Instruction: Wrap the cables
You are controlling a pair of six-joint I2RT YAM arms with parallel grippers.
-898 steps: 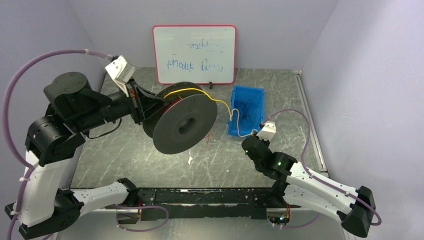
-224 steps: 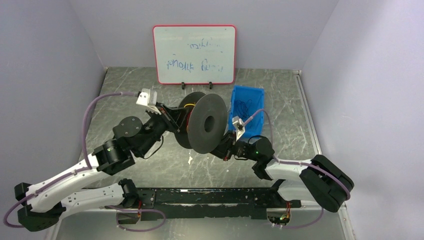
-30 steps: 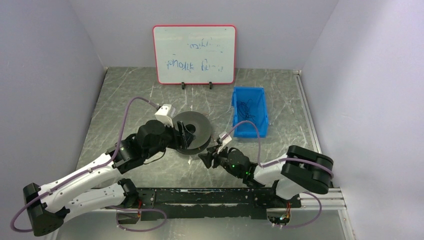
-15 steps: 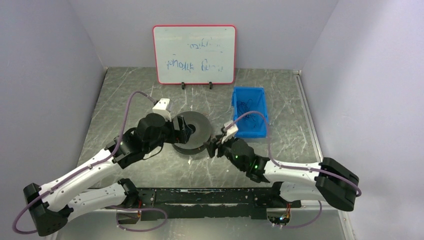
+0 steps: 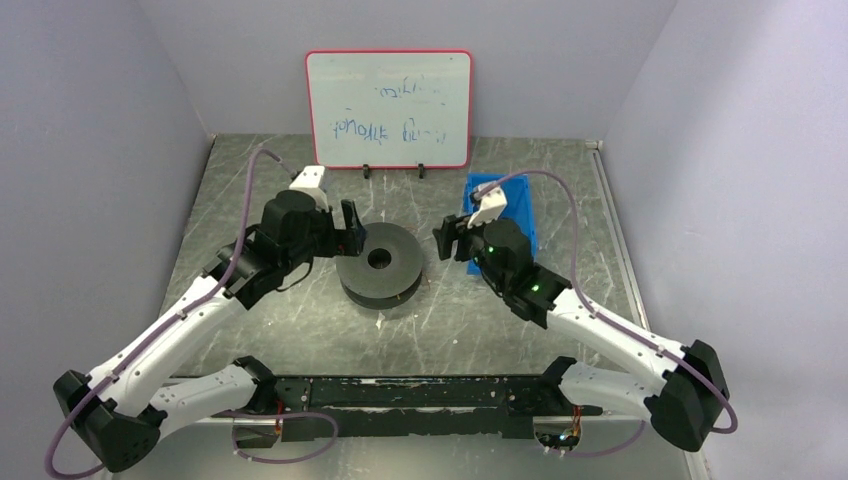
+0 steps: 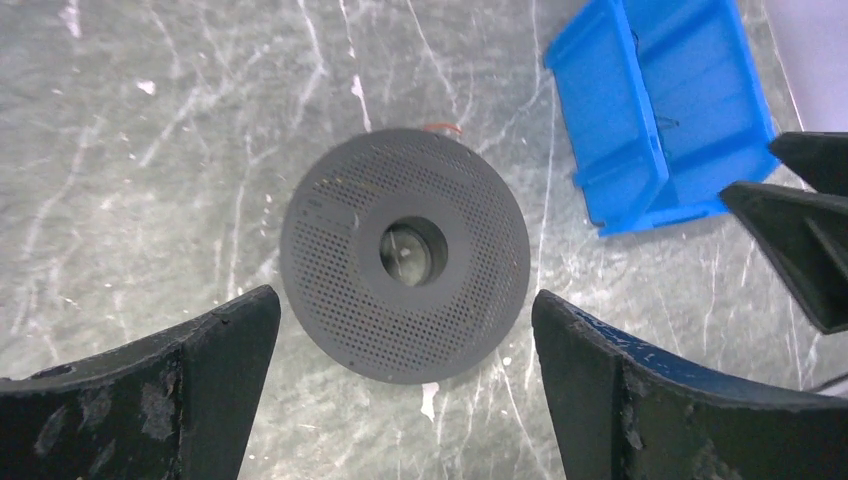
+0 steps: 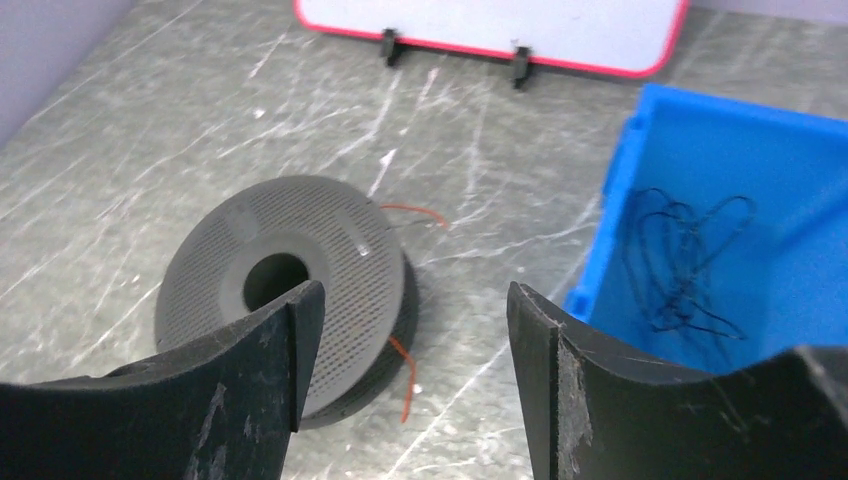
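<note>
The left gripper [image 6: 405,300] and the right gripper [image 7: 415,295] both hang open and empty around the flat-lying spool [image 5: 379,263], where the orange cable [image 7: 412,212] sits with loose ends out, so I think they should rise straight, not catching those ends.

Parted right claw [image 7: 412,330] frames grey spool [image 7: 330,250] beside blue bin [image 7: 612,215].

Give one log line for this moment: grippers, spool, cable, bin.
left gripper: open, empty | right gripper: open, empty | spool: flat on table | cable: orange ends stick out of spool | blue bin: black wire inside
</note>
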